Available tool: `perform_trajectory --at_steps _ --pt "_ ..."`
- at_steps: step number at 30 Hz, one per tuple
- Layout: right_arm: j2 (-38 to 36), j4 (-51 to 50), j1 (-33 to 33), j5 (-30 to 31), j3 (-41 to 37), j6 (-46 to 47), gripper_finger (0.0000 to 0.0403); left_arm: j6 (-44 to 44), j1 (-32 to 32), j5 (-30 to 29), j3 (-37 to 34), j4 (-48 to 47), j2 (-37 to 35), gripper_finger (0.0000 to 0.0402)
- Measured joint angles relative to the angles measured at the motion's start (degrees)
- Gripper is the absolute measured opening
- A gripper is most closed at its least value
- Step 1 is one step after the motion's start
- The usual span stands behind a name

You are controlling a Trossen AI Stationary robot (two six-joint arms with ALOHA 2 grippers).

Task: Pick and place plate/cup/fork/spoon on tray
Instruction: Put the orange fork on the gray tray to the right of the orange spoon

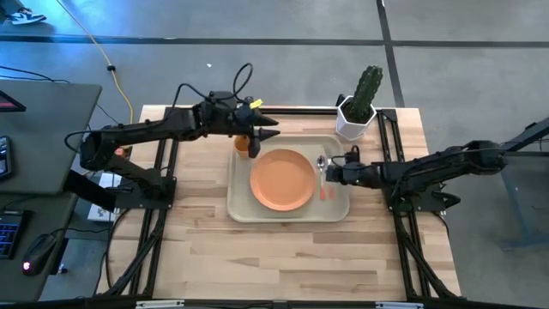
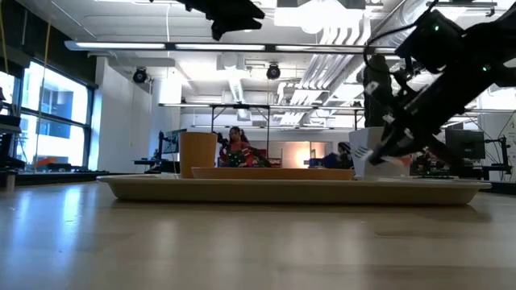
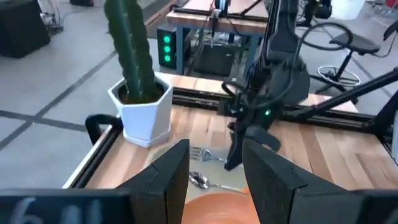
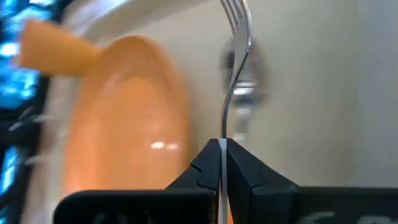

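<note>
The cream tray [image 1: 240,202] lies mid-table with the orange plate [image 1: 281,178] in its middle and the orange cup [image 1: 243,144] standing in its far left corner. The spoon [image 1: 322,165] lies on the tray right of the plate. My right gripper [image 1: 331,172] reaches in from the table's right, over the tray's right part, and is shut on the fork [image 4: 235,37]. My left gripper [image 1: 271,130] is open and empty, high above the tray's far edge near the cup; its two fingers [image 3: 174,180] stand apart in the left wrist view. My right gripper pinches the fork's slim metal neck [image 4: 223,127] between its two fingertips. The fork runs across the fingers, tines [image 4: 236,12] toward the tray's far edge. The tines [image 2: 363,153] show just above the tray's rim, over the spoon.
A white pot with a green cactus [image 1: 357,116] stands on the table beyond the tray's far right corner, close to my right arm. Bare wood lies in front of the tray [image 1: 283,257]. People sit in the room behind [image 2: 235,145].
</note>
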Motion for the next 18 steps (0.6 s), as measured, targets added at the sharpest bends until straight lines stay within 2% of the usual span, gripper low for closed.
perform_trajectory --at_steps 3,12,18 --pt "0.0 -4.9 0.0 1.0 0.0 5.0 0.0 0.1 1.1 0.0 -0.2 -0.8 -0.5 0.0138" --pt "0.0 -8.4 -2.7 -6.9 0.0 6.3 0.0 1.1 3.2 -0.1 -0.2 -1.3 -0.7 0.0138" --pt "0.0 -9.7 -5.9 -10.9 0.0 5.3 0.0004 0.2 3.6 -5.4 -0.1 -2.1 -0.7 0.0138"
